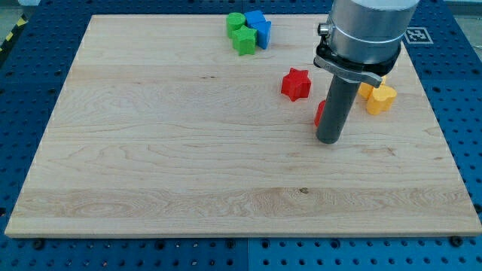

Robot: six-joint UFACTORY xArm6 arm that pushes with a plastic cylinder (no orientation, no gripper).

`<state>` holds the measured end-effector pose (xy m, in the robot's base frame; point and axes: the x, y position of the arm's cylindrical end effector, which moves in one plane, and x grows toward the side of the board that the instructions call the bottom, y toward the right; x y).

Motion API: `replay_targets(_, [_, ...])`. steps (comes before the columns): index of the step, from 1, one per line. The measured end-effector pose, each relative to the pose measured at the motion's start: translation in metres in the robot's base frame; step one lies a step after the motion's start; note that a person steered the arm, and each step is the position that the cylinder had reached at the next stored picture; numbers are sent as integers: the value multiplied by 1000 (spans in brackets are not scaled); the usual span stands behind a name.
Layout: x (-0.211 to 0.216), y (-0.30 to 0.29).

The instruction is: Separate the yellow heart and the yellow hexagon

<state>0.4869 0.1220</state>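
Note:
The yellow heart (381, 98) lies near the view's right edge of the wooden board. The yellow hexagon (367, 90) touches it on its upper left and is partly hidden behind the arm. My tip (329, 140) rests on the board, to the lower left of the two yellow blocks and clear of them. A red block (320, 112) is mostly hidden behind the rod, so I cannot tell its shape.
A red star (296, 83) lies to the upper left of my tip. At the view's top, a green cylinder (236, 22), a green star-like block (244, 40) and two blue blocks (260, 28) cluster together. The board (188, 150) lies on a blue perforated table.

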Motion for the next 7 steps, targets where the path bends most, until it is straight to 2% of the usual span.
replay_targets(2, [0,11])
replay_targets(3, [3,49])
replay_targets(5, [3,53])
replay_targets(7, [-28,52])
